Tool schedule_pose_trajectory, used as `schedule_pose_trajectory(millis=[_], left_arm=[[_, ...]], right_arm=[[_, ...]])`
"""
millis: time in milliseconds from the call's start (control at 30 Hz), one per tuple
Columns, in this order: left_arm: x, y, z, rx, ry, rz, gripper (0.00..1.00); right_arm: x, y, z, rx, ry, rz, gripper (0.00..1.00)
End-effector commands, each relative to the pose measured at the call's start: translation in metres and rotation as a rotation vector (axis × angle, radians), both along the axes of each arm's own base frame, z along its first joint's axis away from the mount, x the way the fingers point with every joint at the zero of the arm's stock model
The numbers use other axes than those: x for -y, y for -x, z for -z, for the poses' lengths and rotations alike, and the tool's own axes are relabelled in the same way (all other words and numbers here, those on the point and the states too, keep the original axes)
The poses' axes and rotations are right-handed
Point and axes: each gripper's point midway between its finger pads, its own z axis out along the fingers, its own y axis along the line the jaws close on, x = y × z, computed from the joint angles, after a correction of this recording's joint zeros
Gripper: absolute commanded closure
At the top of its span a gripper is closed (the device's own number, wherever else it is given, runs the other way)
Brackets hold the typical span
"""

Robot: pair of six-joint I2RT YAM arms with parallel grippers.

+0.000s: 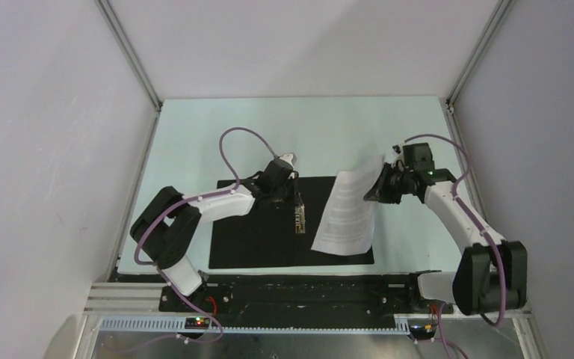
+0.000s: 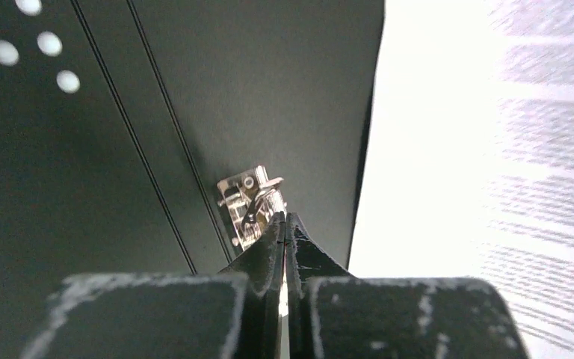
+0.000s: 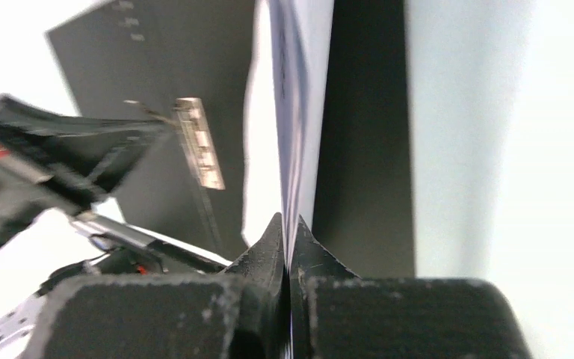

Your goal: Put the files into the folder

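The folder lies open, black side up; the right gripper pinches the files by one edge, tilted over its right half. The left gripper is closed, tips at the metal clip — probably best to lift it fully, then slide the sheets under squarely.

Only print in view: dense black lines on the white files. Top view: the lines show as grey rows across the sheet, no word or numeral legible. Left wrist view: sheet at the right of frame, rows of text blurred and washed out, characters not separable. Right wrist view: sheet seen almost edge-on, print reduced to a faint smear. Nothing in any view can be read.
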Motion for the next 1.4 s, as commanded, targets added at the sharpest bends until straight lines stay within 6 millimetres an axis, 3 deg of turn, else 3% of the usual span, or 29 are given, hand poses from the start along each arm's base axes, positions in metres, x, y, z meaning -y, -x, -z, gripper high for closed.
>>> schedule_pose_trajectory(millis=[0,133,367,500,667,900,1067,1267,1367], left_arm=[[-0.002,-0.023,-0.011,0.050,-0.028,-0.005,1.00],[-0.003,-0.028,-0.016,0.046,-0.027,0.000,1.00],[-0.011,-0.023,-0.031,0.046,-0.033,0.000,0.99],[-0.028,-0.013,-0.042,0.038,-0.042,-0.036,0.88],[-0.055,0.002,-0.022,-0.066,-0.045,-0.145,0.88],[-0.079,0.013,0.024,-0.177,-0.135,-0.226,0.99],[-0.091,0.014,0.052,-0.228,-0.229,-0.257,1.00],[-0.088,0.007,0.060,-0.243,-0.272,-0.239,1.00],[-0.086,0.002,0.062,-0.246,-0.285,-0.238,1.00]], right_arm=[[0.020,-0.004,0.040,-0.044,0.128,0.034,1.00],[0.028,-0.005,0.056,-0.060,0.194,0.051,1.00],[0.046,-0.010,0.092,-0.099,0.471,0.053,1.00],[0.031,-0.015,0.102,-0.090,0.458,0.001,1.00],[0.020,-0.021,0.110,-0.117,0.469,-0.059,1.00],[0.000,-0.031,0.101,-0.056,0.465,-0.121,1.00],[-0.011,-0.030,0.095,-0.051,0.438,-0.159,1.00],[-0.031,-0.024,0.073,0.014,0.357,-0.231,1.00],[-0.015,-0.029,0.064,0.028,0.418,-0.175,1.00]])
